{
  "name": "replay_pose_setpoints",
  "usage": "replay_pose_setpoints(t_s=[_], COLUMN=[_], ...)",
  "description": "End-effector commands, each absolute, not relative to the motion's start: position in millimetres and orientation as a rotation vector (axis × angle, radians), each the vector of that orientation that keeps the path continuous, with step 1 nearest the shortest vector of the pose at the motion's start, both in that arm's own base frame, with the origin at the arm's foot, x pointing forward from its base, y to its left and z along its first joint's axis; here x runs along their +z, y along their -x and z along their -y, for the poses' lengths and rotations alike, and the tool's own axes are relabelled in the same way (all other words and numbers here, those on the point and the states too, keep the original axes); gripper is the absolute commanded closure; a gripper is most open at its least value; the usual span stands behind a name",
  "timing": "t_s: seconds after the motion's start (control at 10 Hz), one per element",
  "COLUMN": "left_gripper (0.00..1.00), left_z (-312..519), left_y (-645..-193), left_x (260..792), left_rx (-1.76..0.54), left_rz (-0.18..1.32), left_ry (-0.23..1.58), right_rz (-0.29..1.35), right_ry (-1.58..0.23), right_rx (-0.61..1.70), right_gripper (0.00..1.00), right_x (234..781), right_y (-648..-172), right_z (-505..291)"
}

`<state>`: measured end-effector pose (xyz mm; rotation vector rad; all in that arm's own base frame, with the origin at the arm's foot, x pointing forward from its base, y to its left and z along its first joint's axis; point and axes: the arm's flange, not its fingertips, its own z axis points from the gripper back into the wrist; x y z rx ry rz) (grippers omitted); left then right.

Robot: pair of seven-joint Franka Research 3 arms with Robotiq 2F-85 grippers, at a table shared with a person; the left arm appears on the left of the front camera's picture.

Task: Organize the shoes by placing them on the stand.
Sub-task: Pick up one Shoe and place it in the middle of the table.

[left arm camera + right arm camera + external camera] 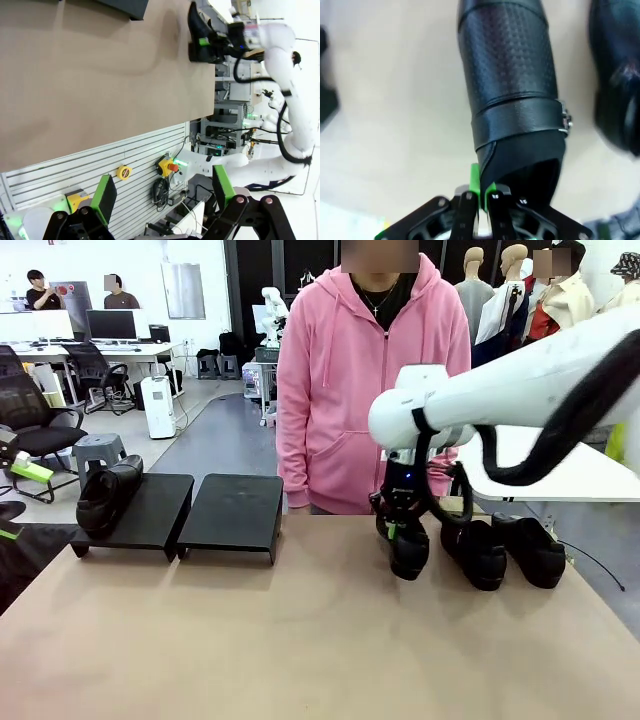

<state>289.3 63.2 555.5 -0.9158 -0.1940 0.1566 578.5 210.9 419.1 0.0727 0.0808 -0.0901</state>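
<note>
Three black glossy shoes are in a row at the table's right. My right gripper (398, 530) is shut on the back collar of the leftmost shoe (409, 550), with its green pads (475, 181) pinching the rim of that shoe (512, 75). That shoe is lifted off the table. The other two shoes (476, 552) (535, 548) sit beside it. Another shoe (108, 490) lies on the left platform of the black stand (158, 510); the right platform (235, 510) is bare. My left gripper (164, 192) is open, holds nothing, and sits off the table's edge.
A person in a pink hoodie (365, 380) stands at the far side, behind the middle of the table. The brown tabletop (300, 640) spreads wide between the stand and the shoes. A slatted bench top with a yellow button box (167, 165) shows below the table edge.
</note>
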Motion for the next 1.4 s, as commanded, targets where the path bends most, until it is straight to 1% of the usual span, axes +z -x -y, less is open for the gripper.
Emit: replay_pose_setpoints(t_s=[0.0, 0.1, 0.2, 0.3, 0.4, 0.5, 0.7, 0.8, 0.9, 1.0, 1.2, 1.3], left_gripper=[0.00, 0.00, 0.00, 0.00, 0.00, 0.00, 0.00, 0.00, 0.00, 0.00, 0.00, 0.00], left_z=[-66.4, -66.4, -66.4, -66.4, -66.4, -66.4, -66.4, -66.4, -66.4, -66.4, -66.4, -66.4], left_y=[-287.7, -287.7, -287.7, -287.7, -287.7, -287.7, -287.7, -287.7, -287.7, -287.7, -287.7, -287.7], left_x=[554.9, 554.9, 554.9, 554.9, 554.9, 554.9, 554.9, 554.9, 554.9, 554.9, 554.9, 554.9], left_rx=[0.138, 0.138, 0.138, 0.138, 0.138, 0.138, 0.138, 0.138, 0.138, 0.138, 0.138, 0.138], left_rz=[0.197, 0.197, 0.197, 0.197, 0.197, 0.197, 0.197, 0.197, 0.197, 0.197, 0.197, 0.197], left_ry=[0.912, 0.912, 0.912, 0.912, 0.912, 0.912, 0.912, 0.912, 0.912, 0.912, 0.912, 0.912], right_rz=[-0.191, -0.195, -0.175, -0.101, -0.105, -0.195, -0.195, -0.177, -0.112, -0.040, 0.074, 0.092], right_ry=[-0.116, -0.120, -0.096, -0.126, -0.137, -0.091, -0.091, -0.098, -0.083, -0.095, -0.092, -0.079], right_rx=[-0.073, -0.102, -0.187, -0.249, -0.307, -0.157, -0.157, -0.208, -0.085, -0.023, 0.010, 0.014], right_gripper=[1.00, 1.00, 1.00, 1.00, 1.00, 1.00, 1.00, 1.00, 1.00, 1.00, 1.00, 1.00], right_x=[451.5, 448.0, 435.4, 429.2, 430.6, 436.7, 436.7, 426.4, 421.1, 425.5, 416.4, 409.0], right_y=[-471.7, -437.8, -404.8, -387.7, -400.0, -397.7, -397.7, -385.4, -392.5, -389.4, -387.5, -386.4], right_z=[-202.3, -202.9, -205.3, -201.9, -191.8, -205.7, -205.7, -199.1, -235.8, -275.5, -360.7, -388.2])
